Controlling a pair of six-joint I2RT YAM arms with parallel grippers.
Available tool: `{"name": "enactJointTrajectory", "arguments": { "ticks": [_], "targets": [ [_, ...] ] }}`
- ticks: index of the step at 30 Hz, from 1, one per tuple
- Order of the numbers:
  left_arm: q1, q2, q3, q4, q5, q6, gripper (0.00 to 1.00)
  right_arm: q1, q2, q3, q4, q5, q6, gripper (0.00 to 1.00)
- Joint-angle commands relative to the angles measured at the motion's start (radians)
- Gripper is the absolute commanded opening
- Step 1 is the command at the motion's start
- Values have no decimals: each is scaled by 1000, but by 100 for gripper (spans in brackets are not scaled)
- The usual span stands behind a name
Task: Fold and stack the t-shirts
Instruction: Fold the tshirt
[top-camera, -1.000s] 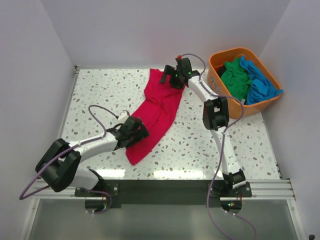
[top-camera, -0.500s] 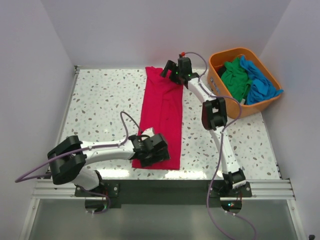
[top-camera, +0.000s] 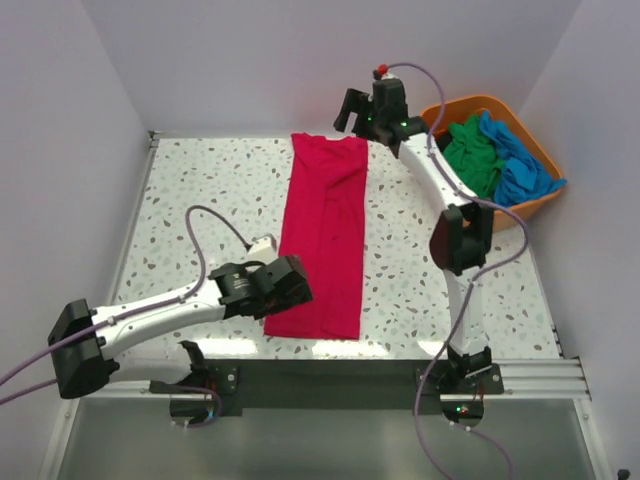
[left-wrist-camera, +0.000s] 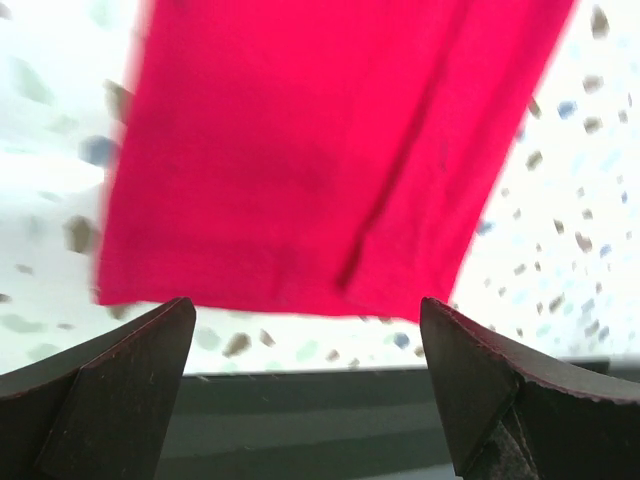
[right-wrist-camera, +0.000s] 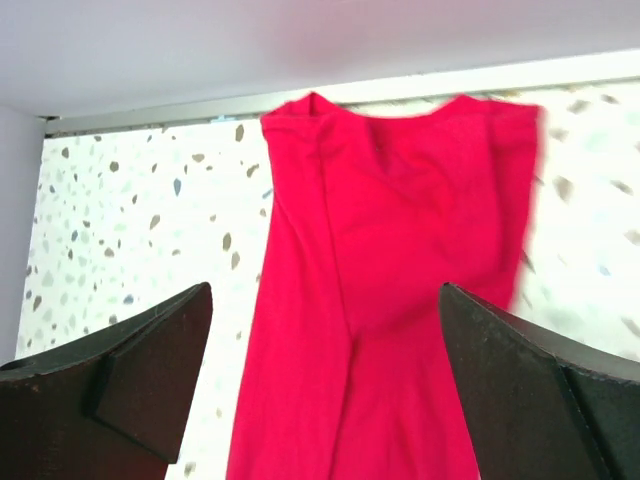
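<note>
The crimson red t-shirt lies flat on the speckled table as a long narrow strip, folded lengthwise, running from the far edge to the near edge. My left gripper is open and empty beside the shirt's near left edge. In the left wrist view the shirt's near hem lies beyond the open gripper. My right gripper is open and empty, raised over the shirt's far end. The right wrist view shows the far end below the gripper. The green t-shirt and the blue t-shirt lie crumpled in the basket.
The orange plastic basket stands at the table's far right corner, next to the right arm. White walls close in the table on the left, far and right sides. A dark rail runs along the near edge.
The shirt was pulled out straight into a long strip. Both grippers have let go of it: the left drew back to the left, the right lifted away from the far end.
</note>
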Motion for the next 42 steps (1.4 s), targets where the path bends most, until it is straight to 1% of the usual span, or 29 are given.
{"name": "enactJointTrajectory", "arguments": {
  "ticks": [1, 2, 3, 4, 5, 7, 8, 9, 10, 11, 13, 14, 15, 16, 17, 19, 20, 22, 23, 24, 26, 29, 31, 33, 34, 35, 39, 40, 42],
  "targets": [
    [128, -102, -124, -63, -42, 90, 100, 37, -340, -206, -185, 199, -45, 99],
    [163, -125, -150, -39, -24, 123, 100, 46, -414, -320, -191, 222, -17, 99],
    [209, -160, -175, 16, 1, 174, 100, 53, -581, -564, -172, 225, -2, 99],
    [226, -173, -196, 47, 19, 202, 100, 65, -664, -689, -144, 239, 39, 99],
    [261, -182, -228, 88, 63, 245, 100, 104, -827, -920, -83, 251, 50, 99],
    [289, -172, -251, 131, 108, 290, 100, 169, -952, -1093, -70, 311, 90, 99],
    [301, -161, -274, 145, 128, 308, 100, 234, -1012, -1159, -76, 322, 109, 99],
    [324, -127, -284, 180, 169, 343, 100, 259, -1055, -1268, -95, 313, 124, 99],
    [338, -107, -294, 188, 194, 359, 100, 282, -1135, -1316, -102, 304, 165, 98],
    [349, -87, -298, 195, 212, 368, 100, 327, -1166, -1404, -110, 285, 185, 99],
    [349, -50, -313, 202, 229, 374, 96, 374, -1245, -1486, -103, 252, 242, 99],
    [349, -47, -327, 213, 237, 373, 93, 422, -1262, -1550, -95, 201, 259, 98],
    [351, -49, -342, 248, 267, 364, 87, 445, -1276, -1578, -75, 161, 276, 98],
    [351, -50, -374, 270, 287, 361, 83, 468, -1281, -1600, -70, 140, 315, 97],
    [349, -52, -385, 283, 303, 350, 76, 515, -1284, -1626, -75, 129, 331, 95],
    [349, -55, -411, 296, 318, 336, 67, 557, -1286, -1635, -116, 150, 369, 95],
    [351, -60, -422, 299, 321, 322, 59, 594, -1286, -1640, -128, 165, 382, 94],
    [349, -76, -451, 317, 346, 316, 53, 617, -1284, -1652, -132, 166, 409, 91],
    [351, -83, -460, 323, 358, 312, 51, 640, -1284, -1667, -126, 164, 423, 87],
    [349, -89, -468, 333, 370, 304, 46, 652, -1280, -1675, -112, 164, 435, 86],
    [351, -92, -483, 327, 374, 290, 43, 680, -1266, -1689, -110, 167, 466, 79],
    [349, -93, -505, 326, 371, 278, 38, 700, -1241, -1710, -116, 198, 486, 77],
    [351, -93, -518, 336, 381, 278, 37, 700, -1218, -1720, -104, 201, 488, 75],
    [351, -89, -523, 330, 381, 281, 33, 701, -1201, -1730, -84, 199, 489, 72],
    [351, -90, -526, 327, 381, 281, 30, 701, -1183, -1733, -75, 196, 492, 69],
    [351, -93, -529, 323, 381, 281, 27, 703, -1177, -1744, -63, 195, 492, 68],
    [351, -99, -540, 316, 413, 281, 27, 705, -1131, -1767, 5, 182, 501, 65],
    [351, -104, -543, 311, 412, 281, 27, 703, -1122, -1769, 11, 179, 503, 63],
    [349, -118, -545, 290, 403, 275, 33, 706, -1103, -1772, 28, 178, 506, 61]
  ]
}}
